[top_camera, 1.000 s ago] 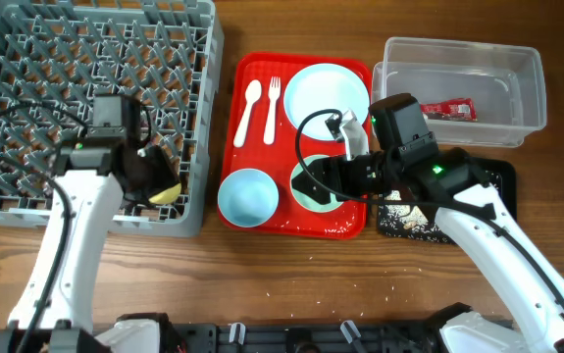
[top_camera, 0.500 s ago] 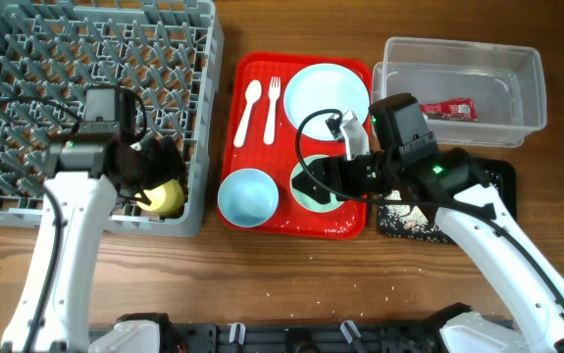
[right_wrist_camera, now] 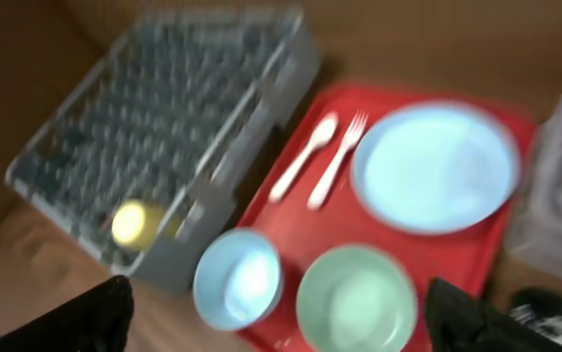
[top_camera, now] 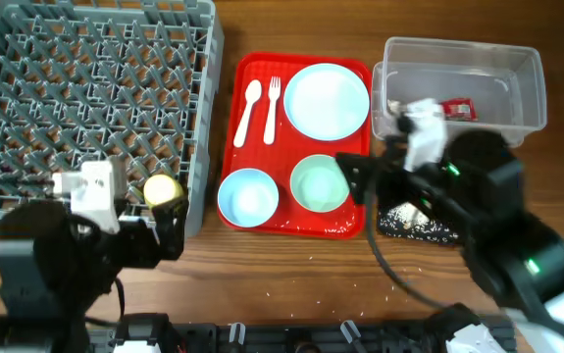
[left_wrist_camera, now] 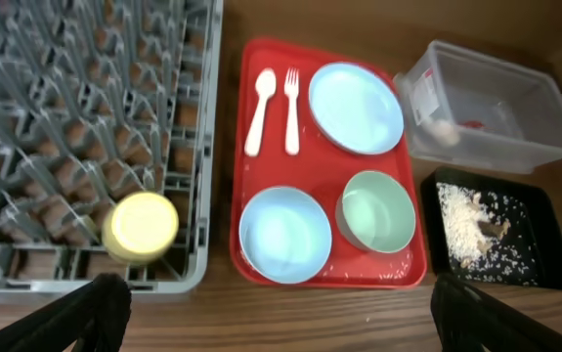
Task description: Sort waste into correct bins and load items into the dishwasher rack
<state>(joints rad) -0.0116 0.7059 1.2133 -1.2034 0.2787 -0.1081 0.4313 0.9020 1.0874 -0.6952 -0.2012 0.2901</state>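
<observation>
Over the near left of the wooden table [top_camera: 282, 279], the left arm [top_camera: 46, 265] stands high above the surface. Its left gripper [left_wrist_camera: 295, 318] points down, fingers spread wide with nothing between them. The right arm [top_camera: 517, 235] stands equally high over the near right. The right gripper [right_wrist_camera: 281, 318] also gapes wide and empty, though that view is blurred.

A small yellow cup [top_camera: 162, 188] sits in the near right corner of the large grey plastic pegged rack [top_camera: 26, 98] at far left. On the flat red tray [top_camera: 262, 152] lie a white plastic spoon [top_camera: 249, 108], a white plastic fork [top_camera: 272, 108], a round pale-blue plate [top_camera: 326, 101], a pale-blue bowl [top_camera: 248, 195] and a pale-green bowl [top_camera: 319, 183].

At far right, a clear plastic tub [top_camera: 458, 47] holds a red foil wrapper [top_camera: 458, 109] and a crumpled white scrap [left_wrist_camera: 439, 128]. Whitish rice crumbs [left_wrist_camera: 461, 230] lie in the shallow black tray [left_wrist_camera: 544, 210] just nearer.
</observation>
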